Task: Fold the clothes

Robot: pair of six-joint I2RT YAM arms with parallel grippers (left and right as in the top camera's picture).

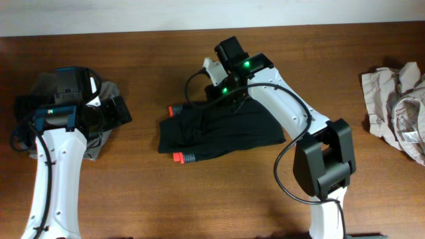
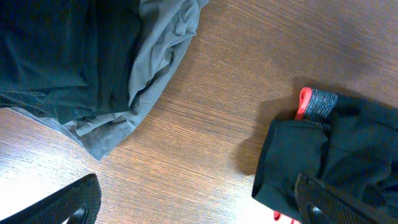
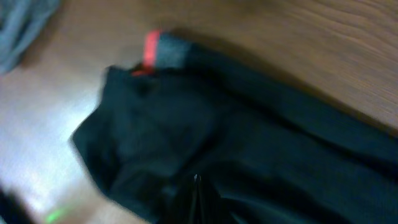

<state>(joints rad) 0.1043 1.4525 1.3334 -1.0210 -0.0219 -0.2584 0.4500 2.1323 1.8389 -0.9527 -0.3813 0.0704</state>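
Note:
The black leggings (image 1: 219, 129) lie folded mid-table, with the grey waistband and its red-orange lining (image 1: 180, 157) showing at their left end. They also show in the left wrist view (image 2: 339, 155) and the right wrist view (image 3: 261, 137). My right gripper (image 1: 234, 99) is at the leggings' far edge. Its fingers (image 3: 196, 186) are shut together on the black fabric, and that view is blurred. My left gripper (image 1: 116, 109) is open and empty (image 2: 199, 205), over bare wood between the leggings and a pile of grey and black clothes (image 2: 155, 56).
The grey and black pile (image 1: 103, 89) lies at the left under my left arm. A crumpled beige garment (image 1: 395, 106) lies at the far right edge. Bare wooden table (image 1: 219, 199) stretches along the front.

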